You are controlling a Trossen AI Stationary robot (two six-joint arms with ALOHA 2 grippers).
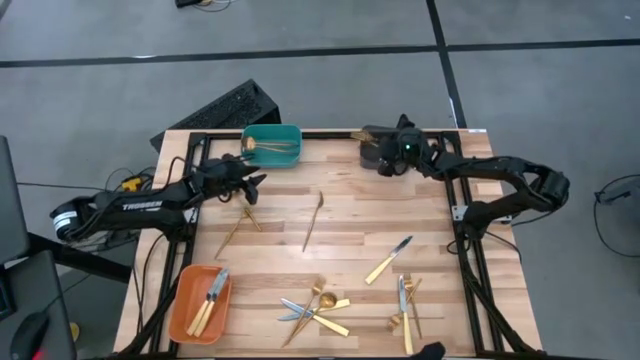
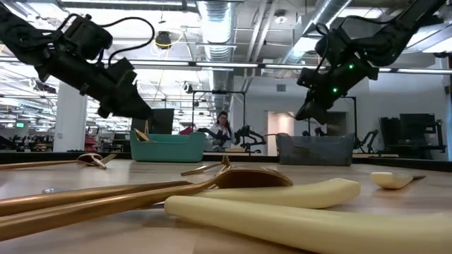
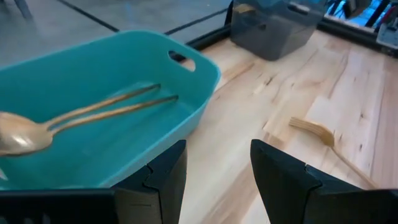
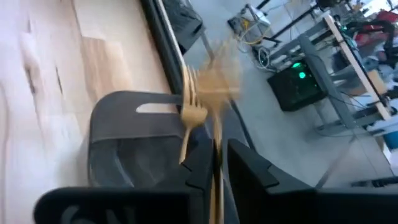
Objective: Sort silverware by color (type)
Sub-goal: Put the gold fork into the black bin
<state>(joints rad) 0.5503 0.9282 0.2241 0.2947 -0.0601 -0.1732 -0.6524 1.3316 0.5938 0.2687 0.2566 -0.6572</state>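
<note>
My left gripper [image 1: 254, 186] hovers open above the wood just in front of the teal bin [image 1: 272, 146]. That bin holds two gold spoons [image 3: 93, 112]. My right gripper [image 4: 216, 163] is above the dark grey bin [image 4: 124, 143] at the far edge and is shut on a gold fork [image 4: 194, 99]. Two gold forks [image 1: 313, 220] [image 1: 238, 228] lie flat mid-table. A knife [image 1: 388, 260] and mixed heaps of cutlery [image 1: 315, 305] [image 1: 405, 303] lie near the front edge. The orange bin [image 1: 185, 318] holds knives [image 1: 210, 297]. My right gripper pinches the gold fork by its handle [image 4: 214, 146] between the two fingers. The fork lies along the fingers, and its tines [image 4: 191, 84] stick out past the fingertips. It is lifted clear over the dark grey bin. The fork is blurred in the wrist view.
The black frame rails [image 1: 460, 215] run along the table's sides and far edge. A fork [image 3: 317, 130] lies on the wood just ahead of my left gripper. Bare wood lies between the teal bin and the dark grey bin [image 1: 374, 152]. People and equipment show in the room behind.
</note>
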